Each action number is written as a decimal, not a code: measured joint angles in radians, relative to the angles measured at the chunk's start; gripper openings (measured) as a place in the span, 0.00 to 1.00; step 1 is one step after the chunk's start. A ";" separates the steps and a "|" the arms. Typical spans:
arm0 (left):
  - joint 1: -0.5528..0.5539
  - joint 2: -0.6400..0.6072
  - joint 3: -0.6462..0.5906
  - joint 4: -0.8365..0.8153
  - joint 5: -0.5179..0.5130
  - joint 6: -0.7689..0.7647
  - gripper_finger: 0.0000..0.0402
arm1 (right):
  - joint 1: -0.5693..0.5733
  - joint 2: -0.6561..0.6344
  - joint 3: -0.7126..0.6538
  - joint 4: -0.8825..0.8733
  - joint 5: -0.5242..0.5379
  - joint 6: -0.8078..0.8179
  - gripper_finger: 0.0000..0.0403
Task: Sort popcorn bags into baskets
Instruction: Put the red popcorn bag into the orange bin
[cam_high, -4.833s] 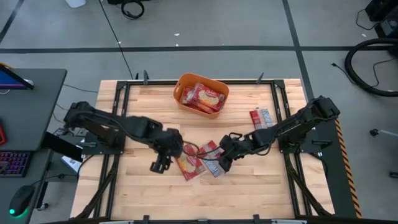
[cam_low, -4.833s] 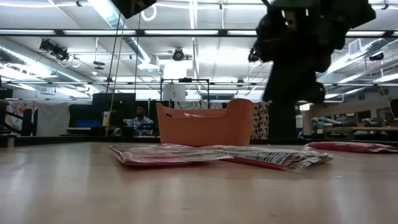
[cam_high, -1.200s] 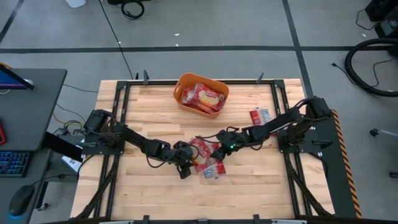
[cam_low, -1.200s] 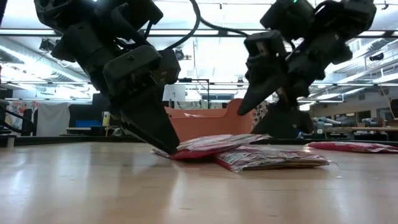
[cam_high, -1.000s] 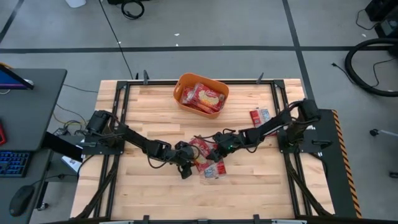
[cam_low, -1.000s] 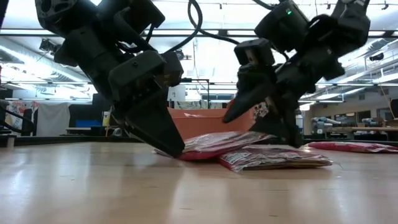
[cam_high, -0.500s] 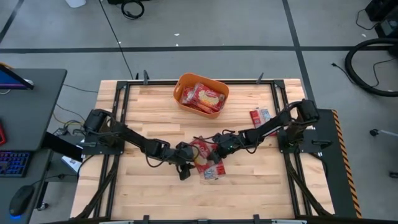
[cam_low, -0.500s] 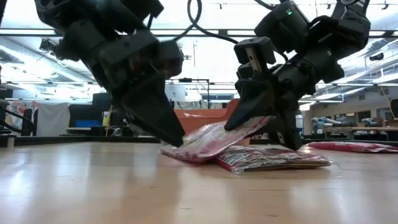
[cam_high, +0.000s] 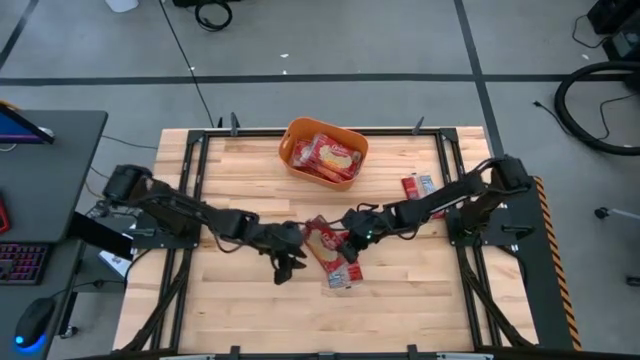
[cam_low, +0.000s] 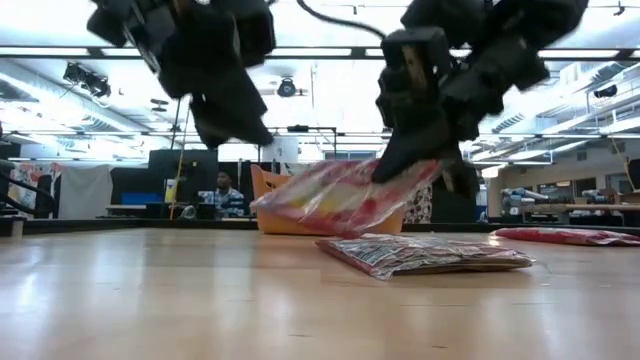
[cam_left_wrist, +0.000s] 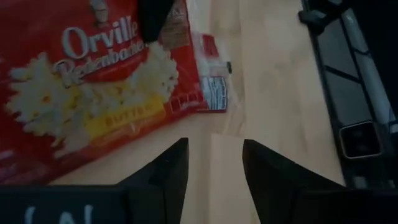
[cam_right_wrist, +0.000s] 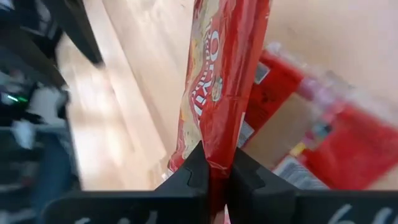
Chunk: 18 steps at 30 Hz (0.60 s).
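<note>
My right gripper (cam_high: 346, 234) (cam_low: 415, 168) is shut on a red popcorn bag (cam_high: 324, 242) (cam_low: 335, 197) with a yellow centre panel, lifted over the middle of the table. My left gripper (cam_high: 282, 268) (cam_left_wrist: 214, 148) hangs open just left of that bag (cam_left_wrist: 87, 93), above the bare wood, touching nothing. A second bag (cam_high: 341, 277) (cam_low: 430, 252) lies flat on the table beneath the lifted one. A third (cam_high: 420, 188) (cam_low: 565, 236) lies flat near the right edge. The orange tub (cam_high: 291, 146) (cam_low: 263, 192) at the far middle holds several bags. My right gripper pinches the lifted bag between its two fingers (cam_right_wrist: 249, 177) at one short end (cam_right_wrist: 215, 149), coming slanted down from the table's right side. The bag is clear of the table, tilted, its free end (cam_low: 275, 200) lower and pointing toward the left arm.
Black frame rails (cam_high: 190, 190) run along the left and right sides of the table. Open wood lies between the arms and the tub, and along the near edge. A person (cam_low: 228, 195) sits in the room far behind the table.
My right gripper has risen, taking the red bag with it: tipped up on its left edge half a second ago, it now hangs clear of the table and of the bag below. My left gripper has come away from the bag's left edge, rising and drawing back toward the table's left.
</note>
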 joint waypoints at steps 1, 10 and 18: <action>0.005 -0.027 0.000 -0.025 -0.001 0.005 0.39 | 0.000 -0.017 0.021 -0.057 0.013 -0.032 0.07; 0.094 -0.249 0.000 -0.161 -0.003 -0.002 0.39 | -0.070 -0.147 0.196 -0.424 0.030 -0.235 0.07; 0.157 -0.359 0.001 -0.143 -0.008 -0.003 0.39 | -0.254 -0.192 0.402 -0.706 -0.031 -0.433 0.07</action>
